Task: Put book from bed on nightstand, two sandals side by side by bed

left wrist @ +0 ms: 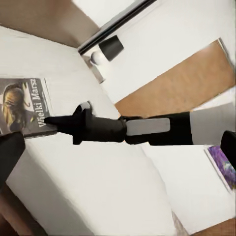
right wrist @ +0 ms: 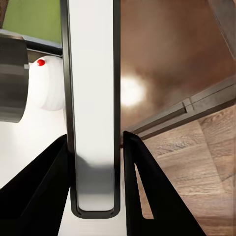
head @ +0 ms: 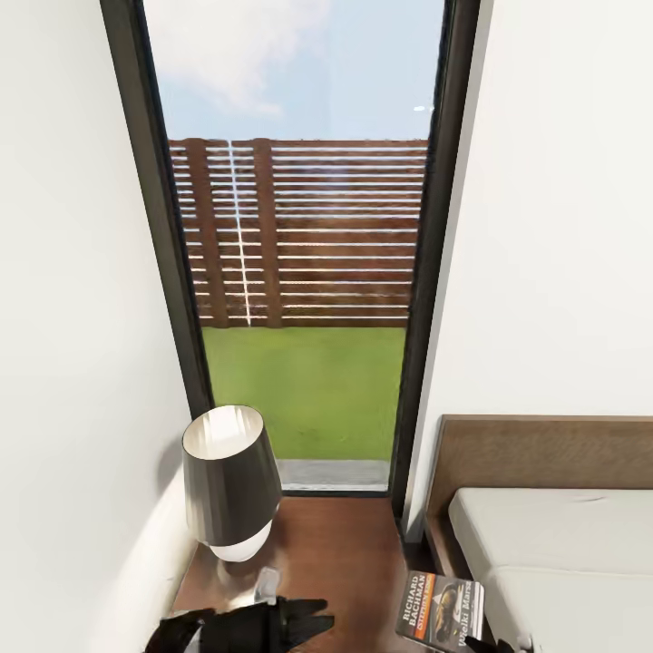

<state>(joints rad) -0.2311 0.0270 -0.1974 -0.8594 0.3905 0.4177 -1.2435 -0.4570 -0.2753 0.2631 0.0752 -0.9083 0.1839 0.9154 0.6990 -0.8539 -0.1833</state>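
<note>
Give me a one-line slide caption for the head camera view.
Dark-covered paperback book held at the glossy dark brown nightstand's edge, beside a dark-shaded table lamp and white-mattressed bed.

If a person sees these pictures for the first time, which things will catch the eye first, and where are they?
First the tall dark-framed window in the middle of the head view, with the slatted fence and grass outside. Below it a dark lamp stands on the glossy nightstand, tilted. To its right, the right tool grips the book edge-on, beside the bed.
</note>
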